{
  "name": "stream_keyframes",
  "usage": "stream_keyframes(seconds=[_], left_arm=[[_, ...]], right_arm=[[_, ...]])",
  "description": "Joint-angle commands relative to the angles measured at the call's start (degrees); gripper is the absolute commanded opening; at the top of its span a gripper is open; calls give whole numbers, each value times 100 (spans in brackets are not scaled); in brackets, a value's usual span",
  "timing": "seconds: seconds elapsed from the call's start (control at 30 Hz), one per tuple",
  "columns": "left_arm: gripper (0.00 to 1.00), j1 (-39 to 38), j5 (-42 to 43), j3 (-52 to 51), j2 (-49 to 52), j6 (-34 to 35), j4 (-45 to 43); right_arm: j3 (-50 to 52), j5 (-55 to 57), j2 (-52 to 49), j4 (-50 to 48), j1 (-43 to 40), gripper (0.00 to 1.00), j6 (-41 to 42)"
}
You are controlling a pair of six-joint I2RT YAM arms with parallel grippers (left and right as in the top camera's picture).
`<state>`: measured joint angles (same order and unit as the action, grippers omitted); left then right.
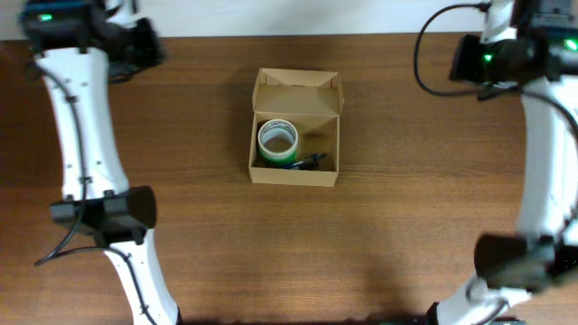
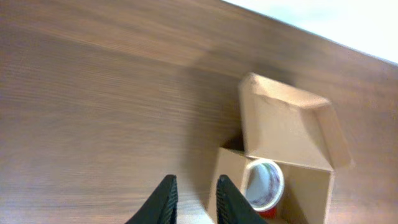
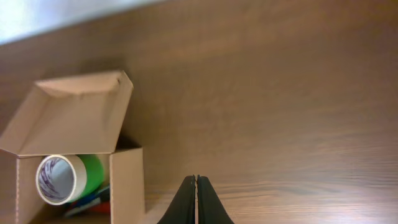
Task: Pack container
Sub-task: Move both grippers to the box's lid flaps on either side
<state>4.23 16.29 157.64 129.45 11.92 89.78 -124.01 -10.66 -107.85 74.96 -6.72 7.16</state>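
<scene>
The tan cardboard container [image 1: 294,175] stands open at the table's middle, its flap lid [image 1: 298,99] folded back. Inside it lie a green tape roll with a white core [image 1: 277,140] and a dark pen [image 1: 310,162]. The container also shows in the left wrist view [image 2: 229,180] and the right wrist view [image 3: 127,183], with the tape roll [image 2: 263,183] [image 3: 58,180] in it. My left gripper [image 2: 193,194] is slightly open and empty, above the table left of the container. My right gripper [image 3: 196,200] is shut and empty, to the container's right.
The brown wooden table [image 1: 415,208] ends at a white back edge [image 1: 271,18]. Both arms rise along the table's left [image 1: 86,135] and right [image 1: 546,153] sides. Red and blue items [image 3: 93,200] lie under the tape roll.
</scene>
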Motion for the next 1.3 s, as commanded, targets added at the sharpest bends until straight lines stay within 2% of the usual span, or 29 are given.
stream_keyframes(seconds=[0.0,0.17,0.3,0.4,0.5,0.9,1.07,1.27], left_arm=[[17,-199,238,-22,619,-133,-103],[10,-208,1189,-22,1451,-129,-354],[5,-144,1648,-22,2087,46,-479],[2,-92,2363,-22,2524,46,-603],[2,-39,2712,-22,2833,203,-682],[4,-15,3661,-22,3447,846,-1233],[3,-22,4472,-22,3882,1156,-1303],[2,-103,4542,-22,4065,1351,-1335]], right_arm=[[98,-1104,-898,-2,-85,4,439],[98,-1554,-1784,-254,-74,4,579],[98,-2649,-2380,-669,-76,4,581],[98,-3145,-2861,-942,-76,4,793],[98,-3689,-3259,-1064,-81,4,837],[98,-4277,-3958,-1257,-79,4,1099],[101,-4551,-4079,-1355,-76,4,1204],[101,-5071,-4258,-1707,-68,4,1746]])
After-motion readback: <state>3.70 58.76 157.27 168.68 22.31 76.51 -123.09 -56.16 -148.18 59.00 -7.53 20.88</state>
